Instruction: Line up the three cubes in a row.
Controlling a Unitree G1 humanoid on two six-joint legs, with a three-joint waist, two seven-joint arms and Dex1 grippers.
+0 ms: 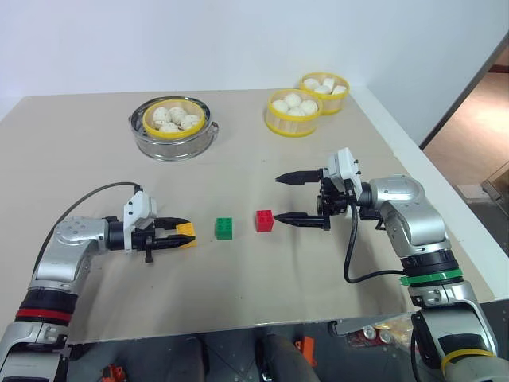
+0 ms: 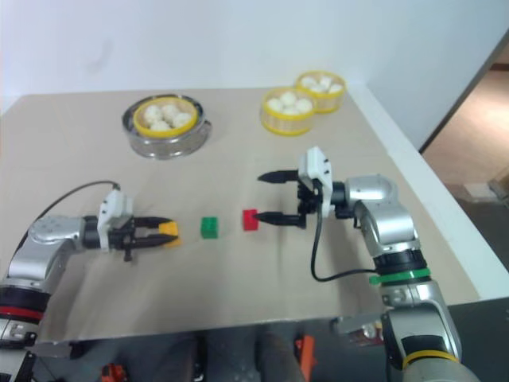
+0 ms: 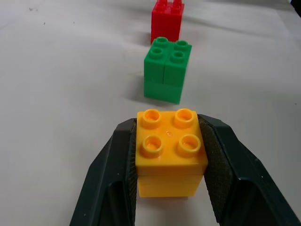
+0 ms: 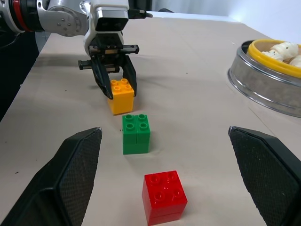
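Note:
The three cubes lie in a rough row on the beige table point(image 1: 95, 159). My left gripper point(image 1: 184, 235) is shut on the yellow-orange cube point(image 3: 170, 150) at the left end, one finger on each side; the cube seems to rest on the table. To its right stands the green cube point(image 1: 224, 228), then the red cube point(image 1: 264, 220), with small gaps between them. My right gripper point(image 1: 277, 198) hangs open just right of the red cube, nothing between its fingers, its lower fingertip close to that cube. The right wrist view looks down the row: red cube point(image 4: 164, 197), green cube point(image 4: 136, 134), yellow-orange cube point(image 4: 121, 96).
A steel bowl point(image 1: 172, 139) holding a yellow-rimmed basket of white buns stands at the back centre-left. Two more yellow-rimmed bun baskets point(image 1: 293, 111) point(image 1: 324, 86) sit at the back right. The table's right edge point(image 1: 445, 203) runs close behind my right arm.

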